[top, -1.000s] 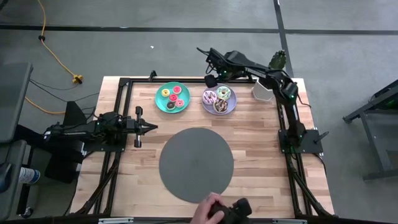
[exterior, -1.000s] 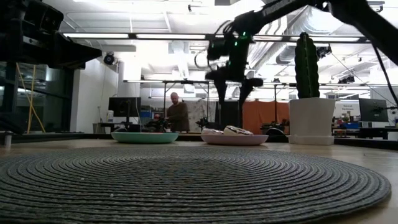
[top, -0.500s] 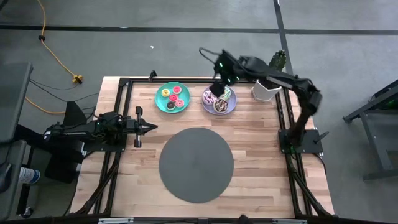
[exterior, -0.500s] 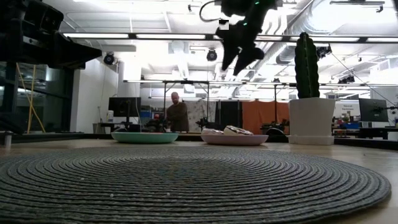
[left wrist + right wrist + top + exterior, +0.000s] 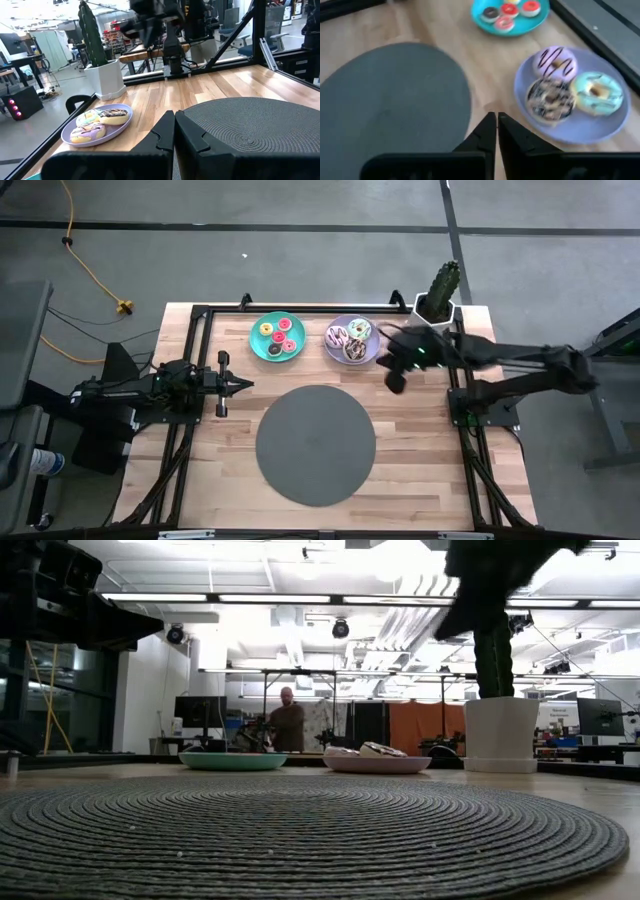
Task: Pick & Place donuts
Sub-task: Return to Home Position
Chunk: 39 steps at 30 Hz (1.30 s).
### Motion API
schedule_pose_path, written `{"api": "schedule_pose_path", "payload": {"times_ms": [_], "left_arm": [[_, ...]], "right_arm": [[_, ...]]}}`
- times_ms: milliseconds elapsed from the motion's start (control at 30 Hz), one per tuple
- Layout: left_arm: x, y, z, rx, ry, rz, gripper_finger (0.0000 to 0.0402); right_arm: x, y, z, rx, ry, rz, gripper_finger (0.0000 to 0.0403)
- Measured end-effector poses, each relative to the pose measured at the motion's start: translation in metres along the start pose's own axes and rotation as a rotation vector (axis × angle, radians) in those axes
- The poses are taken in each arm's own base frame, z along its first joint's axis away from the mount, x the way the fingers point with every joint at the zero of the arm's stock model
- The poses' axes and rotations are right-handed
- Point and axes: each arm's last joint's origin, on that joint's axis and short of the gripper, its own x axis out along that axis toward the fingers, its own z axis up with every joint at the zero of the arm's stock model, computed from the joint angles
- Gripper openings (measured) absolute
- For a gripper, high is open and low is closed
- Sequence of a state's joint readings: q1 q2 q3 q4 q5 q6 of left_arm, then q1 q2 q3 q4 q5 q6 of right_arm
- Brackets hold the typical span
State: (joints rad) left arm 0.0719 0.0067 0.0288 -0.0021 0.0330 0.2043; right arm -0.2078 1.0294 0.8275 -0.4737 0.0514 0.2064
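Three larger donuts lie on the lilac plate (image 5: 352, 340): a pink-striped donut (image 5: 555, 61), a chocolate-sprinkled donut (image 5: 547, 97) and a green-iced donut (image 5: 596, 91). Several small donuts (image 5: 277, 337) sit on the teal plate (image 5: 262, 348) to its left. My right gripper (image 5: 392, 370) hovers above the table just right of the lilac plate; its fingers (image 5: 496, 125) are shut with nothing between them. At the table's left side my left gripper (image 5: 243, 384) waits, shut (image 5: 174, 131) and holding nothing.
A big dark grey woven disc (image 5: 315, 445) covers the table's middle and near part. A cactus in a white pot (image 5: 437, 298) stands at the far right corner. Black frame rails (image 5: 460, 410) run along the table's sides. A person (image 5: 288, 720) stands in the room beyond.
My right gripper has risen from over the lilac plate's far side and swung toward the table's right and near edges, ending beside the plate. The donuts have stayed on their plates. A person's hand at the near edge has gone from view.
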Motion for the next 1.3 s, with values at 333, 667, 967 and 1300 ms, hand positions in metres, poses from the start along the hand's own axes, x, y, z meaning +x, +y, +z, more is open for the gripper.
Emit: {"api": "schedule_pose_path", "payload": {"times_ms": [333, 667, 967, 1300], "left_arm": [[0.000, 0.000, 0.000, 0.000, 0.000, 0.000, 0.0000], [0.000, 0.000, 0.000, 0.000, 0.000, -0.001, 0.0000], [0.000, 0.000, 0.000, 0.000, 0.000, 0.000, 0.0000], [0.000, 0.000, 0.000, 0.000, -0.001, 0.000, 0.0000]], "right_arm": [[-0.041, 0.012, -0.068, -0.073, -0.144, 0.202, 0.0005], [-0.049, 0.005, -0.108, -0.073, -0.448, 0.348, 0.0001], [-0.049, -0.002, -0.128, -0.078, -0.615, 0.390, 0.0000], [-0.040, -0.008, -0.149, -0.076, -0.667, 0.396, 0.0000]]}}
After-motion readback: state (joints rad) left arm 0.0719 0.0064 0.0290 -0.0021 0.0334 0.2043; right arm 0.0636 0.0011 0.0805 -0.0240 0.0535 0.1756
